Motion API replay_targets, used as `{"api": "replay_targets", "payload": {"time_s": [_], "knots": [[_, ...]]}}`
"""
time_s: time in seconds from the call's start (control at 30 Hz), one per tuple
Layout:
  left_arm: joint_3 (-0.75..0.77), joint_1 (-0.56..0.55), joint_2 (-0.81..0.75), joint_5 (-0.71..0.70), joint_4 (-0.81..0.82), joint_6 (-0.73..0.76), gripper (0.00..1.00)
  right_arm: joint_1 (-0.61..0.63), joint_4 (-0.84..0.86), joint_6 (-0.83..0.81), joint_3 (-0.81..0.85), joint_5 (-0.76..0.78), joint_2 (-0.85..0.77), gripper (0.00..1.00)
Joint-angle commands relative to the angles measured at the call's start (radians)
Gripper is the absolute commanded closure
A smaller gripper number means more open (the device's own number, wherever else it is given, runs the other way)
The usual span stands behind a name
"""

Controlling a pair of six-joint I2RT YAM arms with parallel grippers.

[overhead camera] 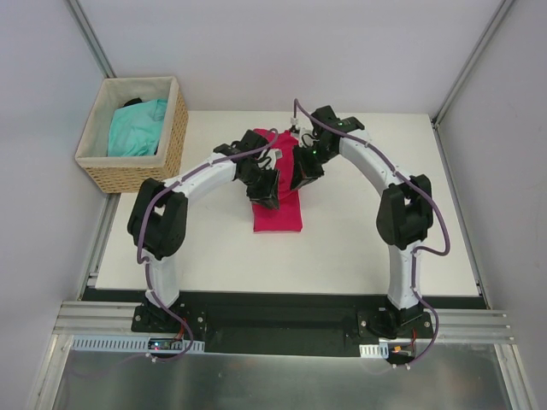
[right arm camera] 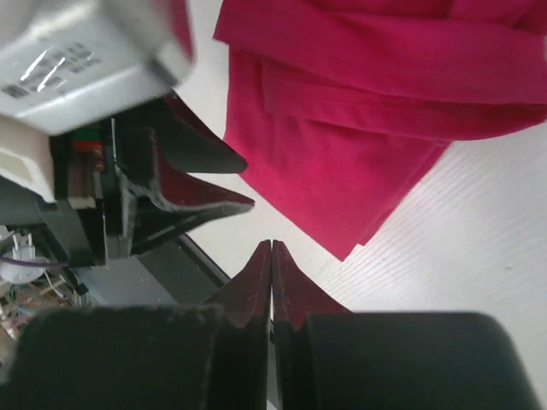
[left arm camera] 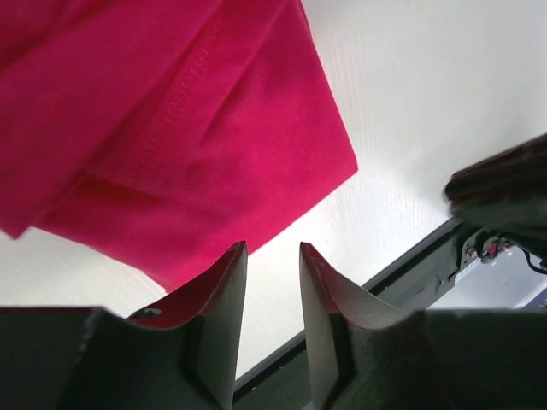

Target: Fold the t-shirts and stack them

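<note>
Tee (overhead camera: 278, 215) in crimson-pink lies folded on the table (overhead camera: 367, 256); left hand (left arm camera: 272, 248) is barely parted, right hand (right arm camera: 272, 246) pinched tight, both empty.

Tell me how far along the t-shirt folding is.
Done: the pink t-shirt lies folded into a narrow rectangle on the table. In hand: nothing; the left gripper is open and the right gripper shut, both empty above it. Remaining: the turquoise t-shirt, bunched in the basket, needs folding and stacking.

Folded crimson-pink t-shirt (overhead camera: 278, 218) lies on table (overhead camera: 350, 248); turquoise t-shirt (overhead camera: 137, 128) in basket (overhead camera: 137, 178).
</note>
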Motion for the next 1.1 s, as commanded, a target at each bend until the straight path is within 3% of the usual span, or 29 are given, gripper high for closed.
{"api": "replay_targets", "payload": {"time_s": [0.0, 0.43, 1.0, 1.07], "knots": [[-0.029, -0.014, -0.079, -0.026, -0.019, 0.014, 0.68, 0.026, -0.043, -0.044, -0.033, -0.063, -0.042, 0.99], [-0.059, -0.021, -0.052, -0.128, -0.039, 0.050, 0.69, 0.055, -0.117, -0.092, -0.001, -0.072, -0.024, 0.99], [0.097, -0.021, 0.094, -0.188, -0.023, 0.135, 0.67, 0.059, -0.165, -0.124, -0.021, -0.044, -0.064, 0.99], [0.109, -0.021, 0.095, -0.187, -0.026, 0.137, 0.67, 0.059, -0.160, -0.115, -0.023, -0.028, -0.069, 0.85]]}}
